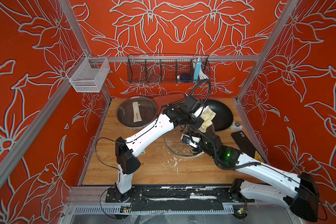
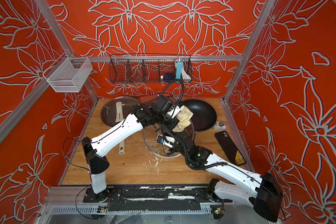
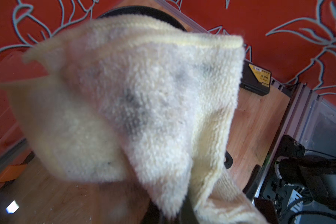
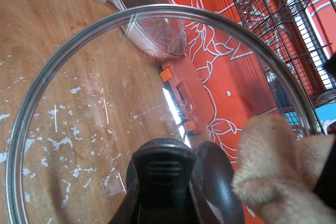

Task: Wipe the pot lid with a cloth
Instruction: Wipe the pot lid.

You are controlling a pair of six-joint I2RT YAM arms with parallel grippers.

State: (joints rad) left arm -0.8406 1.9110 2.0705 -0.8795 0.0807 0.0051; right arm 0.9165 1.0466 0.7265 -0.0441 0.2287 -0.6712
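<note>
Currently, in both top views, the pot lid point(image 1: 175, 153) stands tilted just on the robot-base side of the black pan point(image 1: 220, 114), with its far rim raised toward the pan. The left gripper point(image 1: 200, 117) is clamped on the cloth point(image 1: 207, 119). The cloth hangs from it over the pan's near edge, right at the lid's raised rim. Whether it is touching or just off, I cannot tell from above.

Left wrist: the cloth point(image 3: 144, 97) fills the frame. It is cream towel pile with a hemmed edge and grey-brown smudges across the middle. The gripper itself is covered, and the pan's rim shows behind.

Right wrist: the right gripper point(image 4: 161, 174) looks closed on the lid's centre handle, holding it up. The lid has clear glass with faint scratch marks and a steel rim point(image 4: 27, 108). A fold of cloth point(image 4: 264, 155) lies at the glass on the pan side.

Judgement: the wipe should run from that rim across the glass toward the handle. The left arm is the nearer one.
</note>
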